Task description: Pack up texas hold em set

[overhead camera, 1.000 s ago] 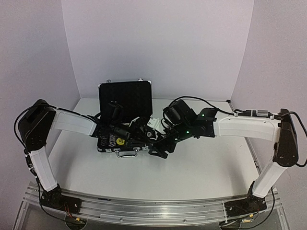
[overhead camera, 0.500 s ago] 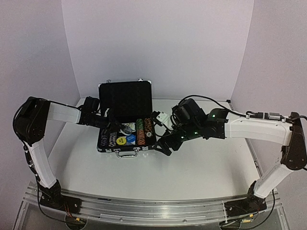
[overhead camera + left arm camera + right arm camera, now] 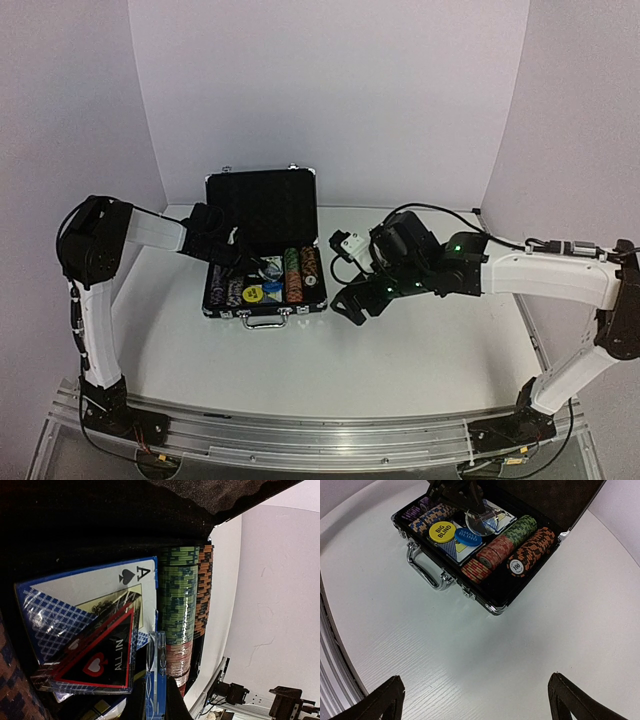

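Observation:
The black silver-trimmed case [image 3: 215,310] lies open, its lid [image 3: 262,205] upright. It holds rows of striped chips [image 3: 516,534], a blue card deck [image 3: 95,592], the black triangular "ALL IN" marker [image 3: 107,652], a yellow "BIG BLIND" button [image 3: 442,531] and a blue "SMALL BLIND" button [image 3: 468,536]. My left gripper [image 3: 232,258] reaches into the case from the left. In the left wrist view its jaws [image 3: 156,675] stand shut on a thin clear-and-blue round button [image 3: 160,655] held on edge above the deck. My right gripper [image 3: 477,700] is wide open and empty over the table, right of the case.
The case's metal handle [image 3: 422,569] points to the near side. White walls close in at the back and both sides. A metal rail [image 3: 300,435] runs along the near edge. A cable loops over the right arm [image 3: 430,215].
My left arm has drawn back from over the case's middle to its left rear, uncovering the contents. My right gripper has moved right, away from the case's front corner.

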You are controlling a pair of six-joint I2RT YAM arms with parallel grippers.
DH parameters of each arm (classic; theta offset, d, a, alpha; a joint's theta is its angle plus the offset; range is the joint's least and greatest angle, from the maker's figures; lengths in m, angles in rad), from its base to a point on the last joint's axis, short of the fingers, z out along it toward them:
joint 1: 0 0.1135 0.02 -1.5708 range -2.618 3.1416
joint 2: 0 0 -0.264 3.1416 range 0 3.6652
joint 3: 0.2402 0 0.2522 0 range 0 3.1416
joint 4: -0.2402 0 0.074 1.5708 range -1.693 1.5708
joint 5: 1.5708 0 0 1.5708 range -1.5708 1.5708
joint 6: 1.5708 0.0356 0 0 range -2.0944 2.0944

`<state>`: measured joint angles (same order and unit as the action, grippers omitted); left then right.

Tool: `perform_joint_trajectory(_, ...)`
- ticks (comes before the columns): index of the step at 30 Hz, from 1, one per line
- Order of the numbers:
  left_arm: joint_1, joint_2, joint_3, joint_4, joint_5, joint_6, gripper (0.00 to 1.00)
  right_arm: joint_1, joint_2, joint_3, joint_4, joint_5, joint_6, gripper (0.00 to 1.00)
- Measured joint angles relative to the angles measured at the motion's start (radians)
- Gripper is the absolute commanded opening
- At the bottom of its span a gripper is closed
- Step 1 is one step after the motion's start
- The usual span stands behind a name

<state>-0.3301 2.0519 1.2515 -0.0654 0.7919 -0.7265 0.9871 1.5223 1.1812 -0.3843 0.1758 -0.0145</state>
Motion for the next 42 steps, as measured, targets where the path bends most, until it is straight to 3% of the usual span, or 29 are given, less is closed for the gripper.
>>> perform_joint_trajectory(13, -0.017, 0.049, 0.059, -0.019, -0.019, 0.023, 0.24, 0.0, 0.0, -0.001, 0.001, 0.051, 0.018, 0.97)
perform_joint_trajectory(17, -0.039, 0.052, 0.086, -0.051, -0.053, 0.039, 0.4, 0.0, 0.0, -0.001, 0.002, 0.058, 0.019, 0.97)
perform_joint_trajectory(25, -0.06, 0.048, 0.147, -0.135, -0.114, 0.075, 0.61, 0.0, 0.0, -0.002, 0.002, 0.069, 0.019, 0.97)
perform_joint_trajectory(33, -0.058, -0.054, 0.163, -0.312, -0.325, 0.112, 0.81, 0.0, 0.041, 0.019, 0.003, 0.121, 0.02, 0.98)
perform_joint_trajectory(36, -0.046, -0.099, 0.17, -0.372, -0.4, 0.128, 0.99, 0.0, 0.095, 0.06, 0.002, 0.156, 0.036, 0.98)
perform_joint_trajectory(42, -0.037, -0.158, 0.233, -0.459, -0.509, 0.167, 1.0, -0.022, 0.21, 0.178, 0.011, 0.2, 0.122, 0.98)
